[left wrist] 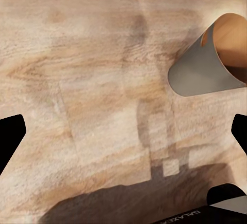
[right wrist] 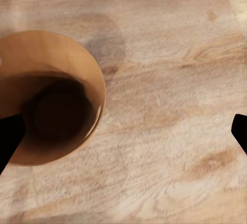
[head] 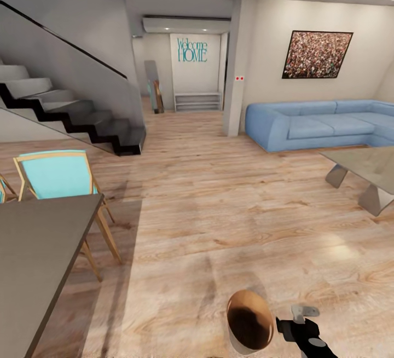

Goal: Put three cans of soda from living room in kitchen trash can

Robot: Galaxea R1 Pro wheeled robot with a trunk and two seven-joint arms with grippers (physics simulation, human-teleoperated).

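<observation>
overhead, tash can's (right wrist: 51, 98) brown inside

This is a home, an open-plan ground floor with a pale wood floor (head: 219, 205) running through it. A blue sofa (head: 320, 123) sits under a framed picture (head: 317, 54) beside a low glass table (head: 366, 174), while a dark staircase (head: 71, 114) climbs along the other wall. Teal lettering (head: 192, 50) reading "Welcome HOME" marks the far entry wall, and a teal chair (head: 57, 174) stands at a grey dining table (head: 38, 254).
</observation>
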